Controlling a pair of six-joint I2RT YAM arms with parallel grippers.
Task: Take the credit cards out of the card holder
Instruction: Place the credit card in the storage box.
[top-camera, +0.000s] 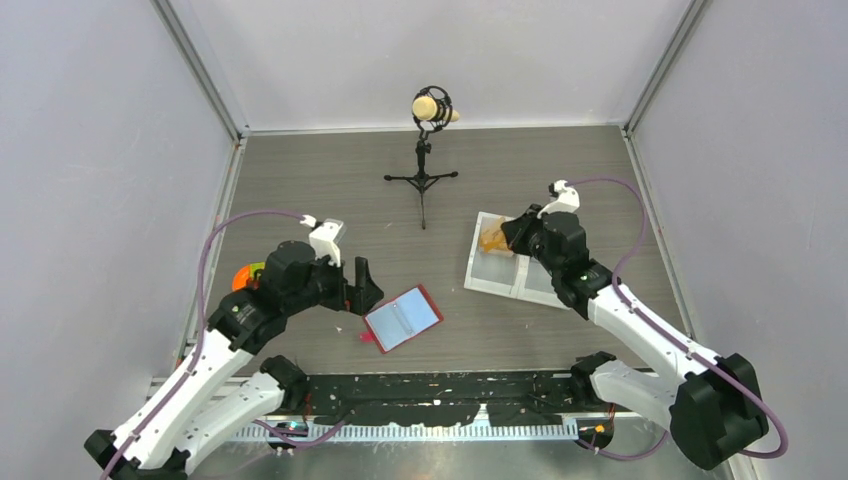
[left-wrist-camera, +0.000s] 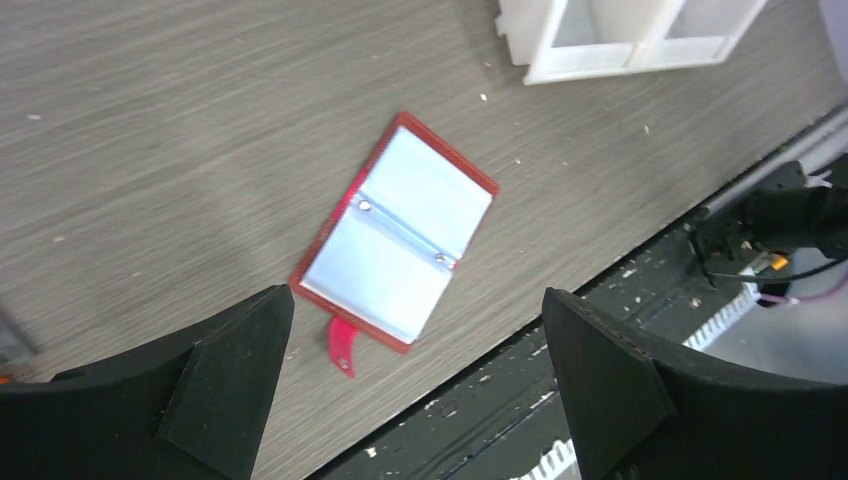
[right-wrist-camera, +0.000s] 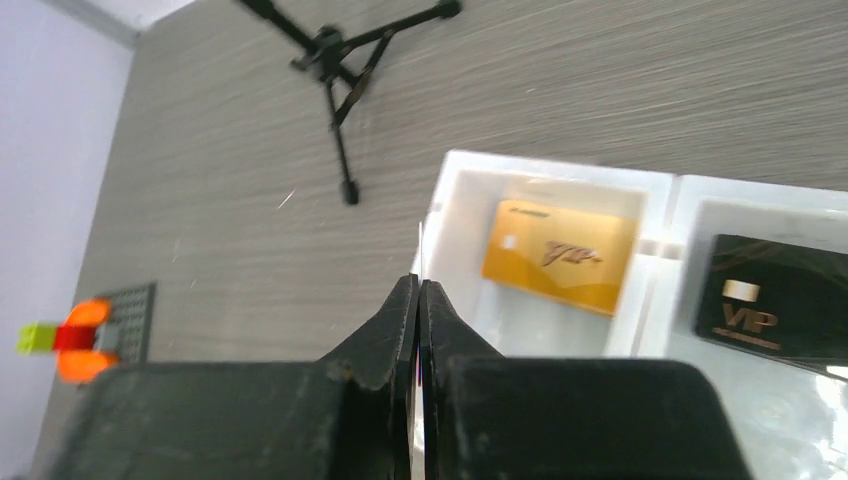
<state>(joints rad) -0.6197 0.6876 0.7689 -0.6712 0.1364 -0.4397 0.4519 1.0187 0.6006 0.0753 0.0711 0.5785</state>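
The red card holder lies open on the table, pale blue-grey pockets up; in the left wrist view no card shows in it. My left gripper is open and empty, just left of the holder and above it. My right gripper is over the left compartment of the white tray. It is shut on a thin credit card seen edge-on. A gold card lies in the left compartment and a black VIP card in the right one.
A microphone on a small black tripod stands at the back middle. An orange block on a grey plate sits left of my left arm. A black rail runs along the near table edge. Walls close in both sides.
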